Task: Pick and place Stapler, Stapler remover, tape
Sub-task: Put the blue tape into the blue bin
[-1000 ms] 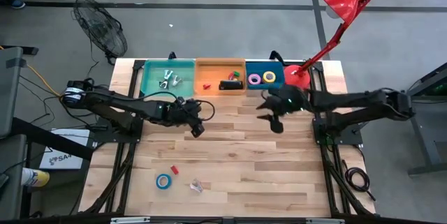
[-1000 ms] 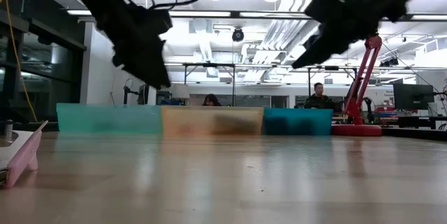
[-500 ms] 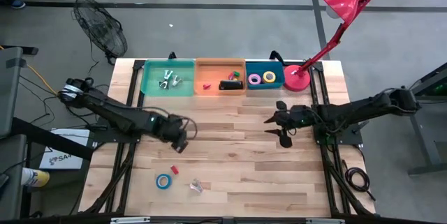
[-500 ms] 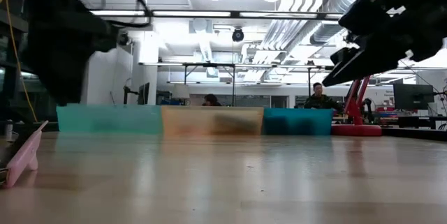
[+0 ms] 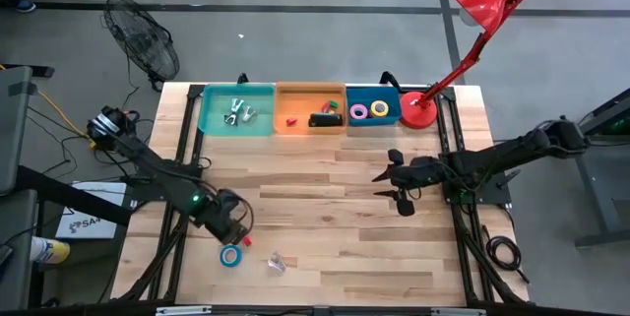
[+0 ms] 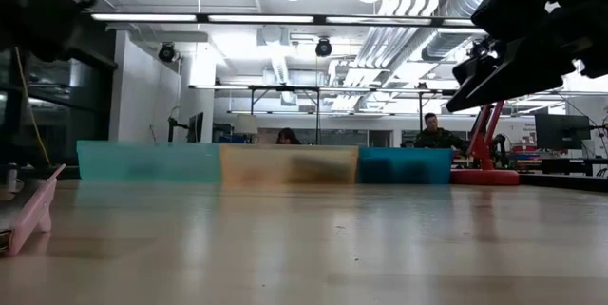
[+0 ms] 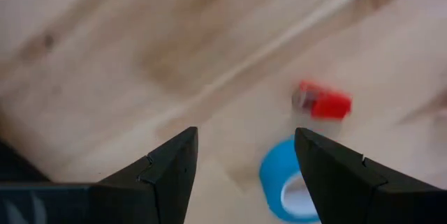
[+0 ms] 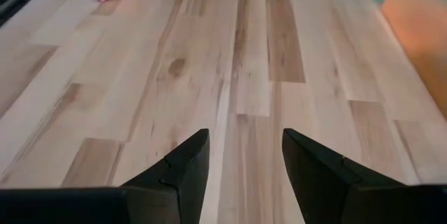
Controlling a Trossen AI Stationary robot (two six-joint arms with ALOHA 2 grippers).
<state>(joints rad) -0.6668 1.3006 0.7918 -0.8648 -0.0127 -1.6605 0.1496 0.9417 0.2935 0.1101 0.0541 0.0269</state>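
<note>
Left hand hung low over the worktop's near left part, fingers spread and empty, right above the light blue tape with a small red piece just beside it. Right hand hovered over the worktop's right side, fingers parted too, grasping nothing. At the far edge stood three bins: a green bin, an orange bin with the stapler in it, and a blue bin carrying a pink tape and a yellow tape. A pale pink item lay near the blue roll.
</note>
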